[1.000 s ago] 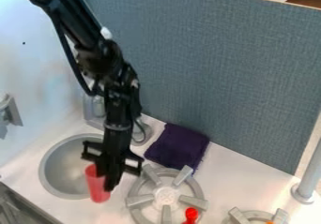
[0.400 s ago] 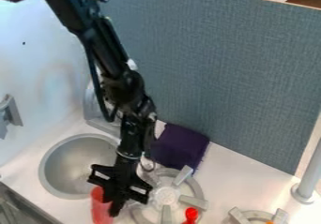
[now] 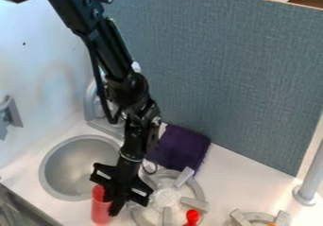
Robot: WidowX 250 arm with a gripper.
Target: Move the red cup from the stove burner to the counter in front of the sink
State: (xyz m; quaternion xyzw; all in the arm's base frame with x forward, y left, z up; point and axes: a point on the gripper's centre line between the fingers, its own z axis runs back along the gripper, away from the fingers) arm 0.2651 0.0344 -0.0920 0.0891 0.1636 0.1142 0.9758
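The black gripper [image 3: 111, 206] hangs low between the sink and the left burner, pointing down. Against its left side is a translucent red cup [image 3: 99, 208], upright, with its right part hidden behind the gripper. Whether the gripper is closed on the cup's wall cannot be made out. The cup is at the counter's front part, just below the right side of the round sink bowl [image 3: 55, 160].
A burner [image 3: 167, 197] is right of the gripper, with a red object [image 3: 192, 215] on its near edge. Behind it lies a folded purple cloth [image 3: 183, 147]. A faucet [image 3: 95, 108] stands behind the sink, a grey post [image 3: 310, 180] at far right.
The gripper and the red cup have both moved down. Over the last half second they have barely shifted.
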